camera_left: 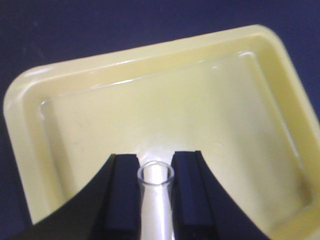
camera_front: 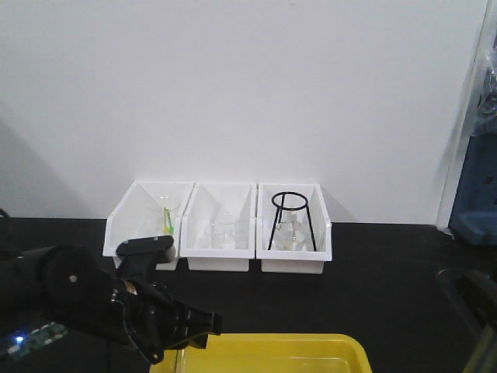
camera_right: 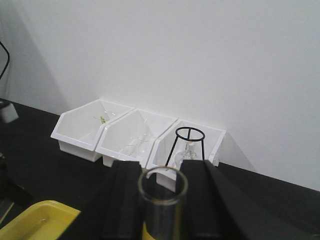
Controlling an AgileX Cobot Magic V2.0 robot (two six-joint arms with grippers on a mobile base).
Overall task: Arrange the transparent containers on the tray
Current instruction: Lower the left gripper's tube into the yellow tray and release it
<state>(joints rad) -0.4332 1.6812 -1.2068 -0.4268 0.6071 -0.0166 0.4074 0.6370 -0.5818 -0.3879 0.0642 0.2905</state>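
Placing step: left gripper (camera_left: 155,161) jaws clamped clear glass tube (camera_left: 156,210) over bright-yellow plastic tray (camera_left: 175,110); right gripper (camera_right: 161,167) jaws clamped second tube (camera_right: 162,210). Next, probably: lower, release.

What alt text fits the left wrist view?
Left gripper holds a clear tube between its black fingers, open end pointing over the yellow tray. The tray sits on a dark table.

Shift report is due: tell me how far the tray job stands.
Done: nothing visible in the yellow tray yet. In hand: the left gripper holds a clear tube above it; the right gripper holds a second tube. Left: placing both, plus glassware in the white bins.
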